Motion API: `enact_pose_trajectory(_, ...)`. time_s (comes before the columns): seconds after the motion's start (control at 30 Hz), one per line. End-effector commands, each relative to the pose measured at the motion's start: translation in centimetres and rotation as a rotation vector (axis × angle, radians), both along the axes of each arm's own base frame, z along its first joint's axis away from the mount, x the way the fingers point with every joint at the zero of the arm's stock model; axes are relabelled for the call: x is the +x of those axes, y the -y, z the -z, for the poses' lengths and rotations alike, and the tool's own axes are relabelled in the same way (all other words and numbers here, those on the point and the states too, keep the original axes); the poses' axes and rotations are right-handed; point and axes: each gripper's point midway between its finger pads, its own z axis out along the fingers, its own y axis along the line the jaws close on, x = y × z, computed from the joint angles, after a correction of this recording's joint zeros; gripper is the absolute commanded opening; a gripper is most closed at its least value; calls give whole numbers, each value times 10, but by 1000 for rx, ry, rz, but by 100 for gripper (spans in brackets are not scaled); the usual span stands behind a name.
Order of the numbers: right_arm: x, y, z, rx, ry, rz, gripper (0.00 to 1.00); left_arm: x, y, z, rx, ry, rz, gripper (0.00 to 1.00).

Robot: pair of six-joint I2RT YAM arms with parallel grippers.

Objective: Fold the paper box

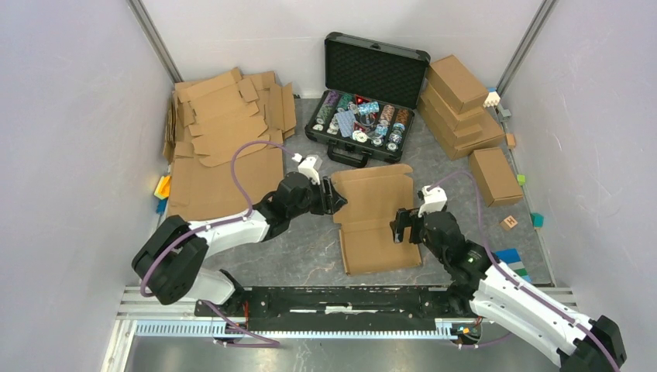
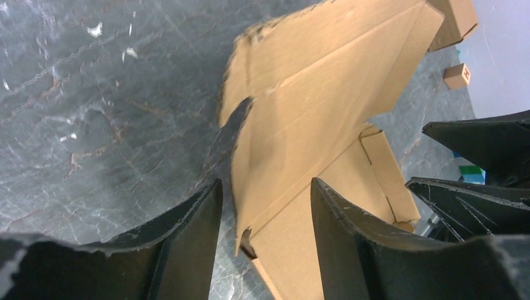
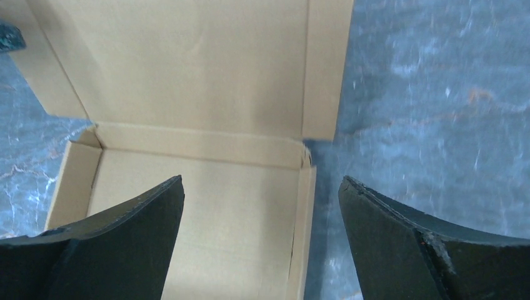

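Although only half formed, the paper box (image 1: 376, 213) lies mid-table (image 1: 310, 248) between my arms: light, stiff card that I judge easily creased. My left gripper (image 2: 265, 183) straddles its left flap, parted, holding nothing; my right gripper (image 3: 261, 179) gapes wide over the right wall. I'd pinch beside the scored folds.

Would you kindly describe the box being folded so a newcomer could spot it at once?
Find the black case at the back. Just in front of it lies the paper box. Unlike the flat blanks left and closed boxes right, it is half-folded.
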Motion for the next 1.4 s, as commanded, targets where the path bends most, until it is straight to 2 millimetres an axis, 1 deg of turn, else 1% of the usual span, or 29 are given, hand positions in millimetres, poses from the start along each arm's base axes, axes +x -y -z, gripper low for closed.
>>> enact_pose_trajectory(0.0,-26,2,9,65,-167,34,98,-7,16,-6,-125,-32,111,61)
enact_pose_trajectory(0.13,-49,-22,9,170,-280,-73,97,-6,22,-3,-159,-48,195,63)
enact_pose_trajectory(0.2,-58,-34,7,208,-308,-145,94,-6,27,-7,-199,-41,245,63)
enact_pose_trajectory(0.27,-62,-40,2,201,-292,-215,89,-4,33,-11,-221,-32,291,63)
enact_pose_trajectory(0.33,-66,-44,-1,174,-290,-284,87,-5,40,-11,-233,-38,333,57)
enact_pose_trajectory(0.4,-79,-55,-1,163,-301,-414,85,-6,44,-12,-241,-42,360,50)
enact_pose_trajectory(0.43,-85,-60,2,163,-310,-469,83,-5,44,-13,-244,-38,365,46)
enact_pose_trajectory(0.5,-98,-68,6,169,-328,-559,83,-1,44,-14,-246,-29,360,35)
enact_pose_trajectory(0.53,-100,-70,8,174,-319,-577,83,1,42,-14,-244,-24,356,29)
enact_pose_trajectory(0.6,-99,-71,10,168,-300,-578,83,10,37,-15,-243,-16,330,20)
enact_pose_trajectory(0.63,-97,-71,10,162,-296,-571,83,16,33,-15,-245,-11,316,14)
enact_pose_trajectory(0.7,-91,-71,9,152,-291,-547,83,26,22,-17,-247,-1,284,8)
enact_pose_trajectory(0.77,-83,-68,6,141,-288,-492,86,33,8,-15,-227,19,237,6)
enact_pose_trajectory(0.83,-69,-57,5,111,-292,-369,91,35,-4,-12,-198,43,203,5)
enact_pose_trajectory(0.9,-54,-42,5,85,-293,-220,93,34,-12,-15,-175,77,187,5)
enact_pose_trajectory(0.97,-49,-38,3,100,-291,-159,95,34,-16,-18,-162,100,174,5)
enact_pose_trajectory(1.07,-46,-32,7,153,-311,-54,95,35,-26,-23,-133,143,135,5)
enact_pose_trajectory(1.17,-42,-13,20,236,-336,156,92,33,-34,-28,-123,184,103,6)
enact_pose_trajectory(1.2,-41,-11,22,280,-344,200,90,32,-35,-31,-125,193,98,6)
enact_pose_trajectory(1.3,-40,-16,19,383,-344,234,89,29,-38,-33,-118,217,93,6)
enact_pose_trajectory(1.37,-38,-20,18,429,-341,242,88,25,-36,-30,-107,218,109,7)
